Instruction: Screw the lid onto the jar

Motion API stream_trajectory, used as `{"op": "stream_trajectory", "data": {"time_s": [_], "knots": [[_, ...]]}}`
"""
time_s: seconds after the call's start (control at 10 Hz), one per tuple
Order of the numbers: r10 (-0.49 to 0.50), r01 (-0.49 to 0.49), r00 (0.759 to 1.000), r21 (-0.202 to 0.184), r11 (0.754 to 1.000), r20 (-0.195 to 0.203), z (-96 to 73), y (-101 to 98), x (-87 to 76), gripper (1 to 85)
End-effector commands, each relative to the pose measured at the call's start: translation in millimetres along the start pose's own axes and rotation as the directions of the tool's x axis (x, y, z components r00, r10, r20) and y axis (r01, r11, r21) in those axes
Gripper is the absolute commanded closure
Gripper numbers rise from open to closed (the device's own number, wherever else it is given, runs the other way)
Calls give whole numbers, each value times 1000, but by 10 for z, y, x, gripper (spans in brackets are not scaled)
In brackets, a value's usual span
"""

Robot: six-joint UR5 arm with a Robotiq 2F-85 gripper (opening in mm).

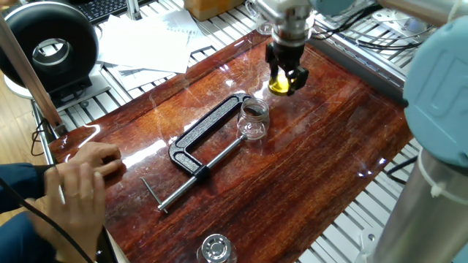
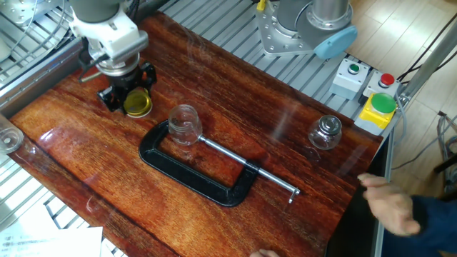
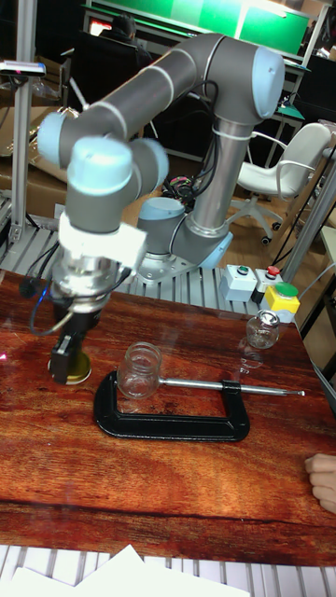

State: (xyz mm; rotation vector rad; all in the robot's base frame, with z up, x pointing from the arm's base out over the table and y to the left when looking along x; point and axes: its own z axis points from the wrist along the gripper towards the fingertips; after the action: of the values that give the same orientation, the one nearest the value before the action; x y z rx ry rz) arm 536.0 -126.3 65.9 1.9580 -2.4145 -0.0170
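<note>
The yellow-gold lid (image 1: 278, 86) is held between the black fingers of my gripper (image 1: 286, 82), which is shut on it a little above the table near the back edge. In the other fixed view the gripper (image 2: 129, 93) holds the lid (image 2: 139, 106) to the left of the jar (image 2: 183, 124). The small clear glass jar (image 1: 253, 119) stands upright and open inside the mouth of a black C-clamp (image 1: 204, 139). In the tall fixed view the lid (image 3: 76, 372) hangs under the gripper (image 3: 67, 360), left of the jar (image 3: 140, 369).
The C-clamp (image 2: 191, 174) lies flat mid-table with its screw rod pointing toward the near edge. A second clear jar with a silvery top (image 2: 326, 132) stands near the button box (image 2: 374, 108). A person's hand (image 1: 82, 174) rests at the table's left edge, and papers lie behind the table.
</note>
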Motion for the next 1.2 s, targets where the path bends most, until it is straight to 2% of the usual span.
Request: {"op": "stream_trajectory", "data": {"time_s": [0.0, 0.1, 0.2, 0.5, 0.6, 0.8, 0.9, 1.0, 1.1], "knots": [[114, -113, 993, -50, 992, 13, -416, 145, -294, 847], [136, -135, 991, -62, 989, 16, -490, 162, -398, 847], [180, -177, 983, -94, 980, 24, -554, 240, -514, 847], [354, -333, 932, -201, 921, 78, -614, 509, -989, 847], [380, -360, 922, -198, 912, 72, -594, 532, -1050, 847], [449, -436, 892, -162, 885, 48, -495, 540, -1114, 847], [495, -482, 867, -169, 860, 50, -466, 566, -1180, 847], [530, -518, 847, -163, 840, 37, -462, 556, -1155, 847], [554, -547, 832, -135, 826, 21, -450, 509, -1090, 847]]}}
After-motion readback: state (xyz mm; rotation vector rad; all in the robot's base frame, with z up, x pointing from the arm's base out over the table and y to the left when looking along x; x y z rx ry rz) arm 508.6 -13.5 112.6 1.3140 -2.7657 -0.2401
